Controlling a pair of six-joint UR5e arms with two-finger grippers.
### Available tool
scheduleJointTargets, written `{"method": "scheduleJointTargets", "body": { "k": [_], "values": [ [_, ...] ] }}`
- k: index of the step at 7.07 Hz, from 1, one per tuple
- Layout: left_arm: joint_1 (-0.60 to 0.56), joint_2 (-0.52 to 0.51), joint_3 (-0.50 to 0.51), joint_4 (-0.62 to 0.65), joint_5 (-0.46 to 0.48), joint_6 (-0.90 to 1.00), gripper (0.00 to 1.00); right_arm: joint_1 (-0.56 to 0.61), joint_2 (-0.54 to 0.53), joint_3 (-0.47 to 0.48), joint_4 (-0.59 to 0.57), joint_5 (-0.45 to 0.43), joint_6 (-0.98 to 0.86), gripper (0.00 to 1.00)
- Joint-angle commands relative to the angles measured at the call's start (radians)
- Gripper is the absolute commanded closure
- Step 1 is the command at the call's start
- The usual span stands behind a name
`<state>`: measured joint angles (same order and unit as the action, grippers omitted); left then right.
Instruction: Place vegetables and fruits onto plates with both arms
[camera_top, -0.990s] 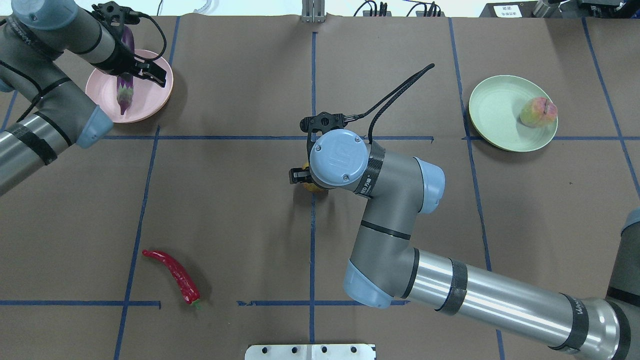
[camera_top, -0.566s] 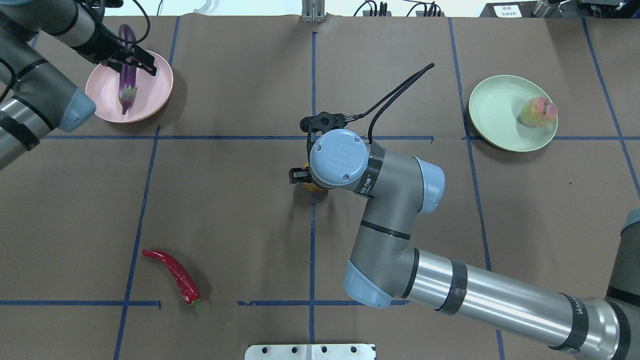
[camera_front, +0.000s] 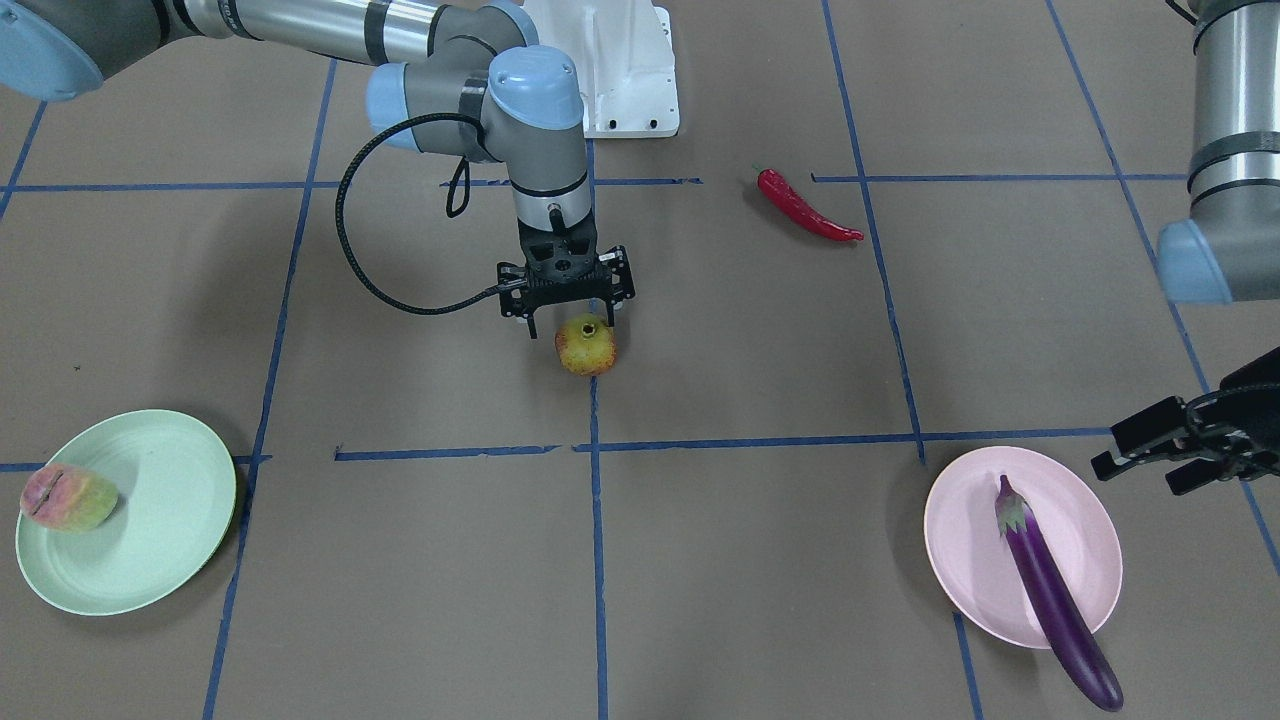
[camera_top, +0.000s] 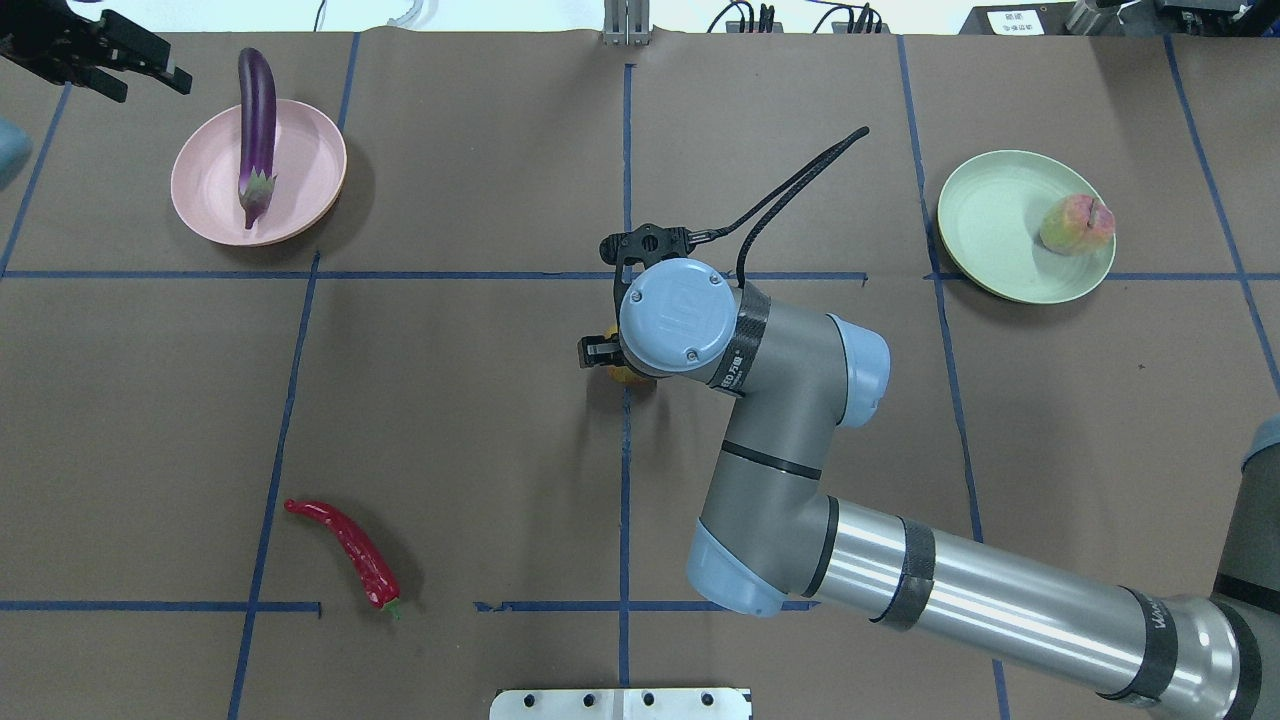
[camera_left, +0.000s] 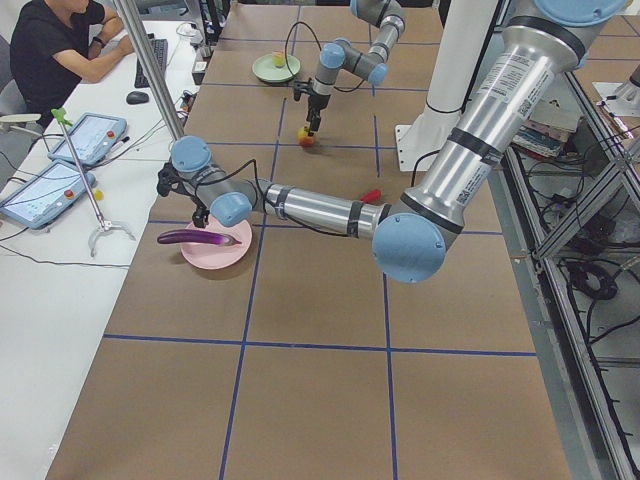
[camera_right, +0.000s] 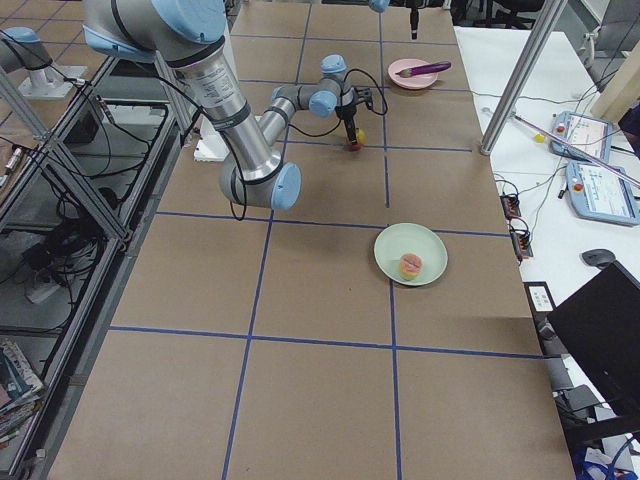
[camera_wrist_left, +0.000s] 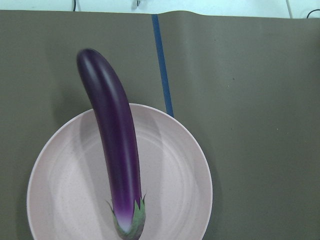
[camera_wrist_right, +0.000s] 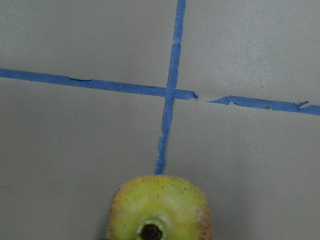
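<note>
Well away from the left gripper's (camera_top: 148, 85) fingers now lies the eggplant (camera_top: 256, 120): a second ago those fingers were over the pink plate (camera_top: 205, 190) with the eggplant between them, already open, and since then they have drawn off toward the table's far corner, spread and empty. The eggplant rests on the plate, cap end inside and dark end jutting past the rim, so I judge that vegetable delivered and the left arm free for the chili (camera_top: 345, 548), which lies on the paper far from both sets of fingers. The right gripper (camera_front: 570, 322) has not moved in that second. Its fingers stand either side of the top of the pomegranate (camera_front: 587, 346), which sits on the table just below them, but whether they press on it or only straddle it I cannot tell. The green plate (camera_top: 990, 225), with the peach (camera_top: 1076, 224) on it, is well apart from those fingers, so a carry is still to come. From overhead the right wrist hides nearly all of the pomegranate. The front-facing camera shows it whole, crown up, under the fingers, and the right wrist camera shows that crown at its bottom edge. The left wrist camera makes the eggplant's overhang plain but shows no fingers.
</note>
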<state>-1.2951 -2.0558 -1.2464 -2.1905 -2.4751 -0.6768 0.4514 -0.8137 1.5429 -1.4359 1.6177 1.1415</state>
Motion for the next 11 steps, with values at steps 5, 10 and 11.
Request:
{"method": "scheduleJointTargets", "body": {
  "k": [5,10,11],
  "values": [
    [-0.111,0.072,0.004,0.015,0.007,0.235,0.0,-0.907,-0.374,-0.796,0.149,-0.539,-0.026,0.0],
    [-0.214,0.138,-0.004,0.023,0.008,0.385,0.0,-0.908,-0.374,-0.796,0.149,-0.541,-0.026,0.0],
    [-0.225,0.141,-0.004,0.024,0.008,0.41,0.0,-0.908,-0.374,-0.796,0.149,-0.541,-0.026,0.0]
  ]
}}
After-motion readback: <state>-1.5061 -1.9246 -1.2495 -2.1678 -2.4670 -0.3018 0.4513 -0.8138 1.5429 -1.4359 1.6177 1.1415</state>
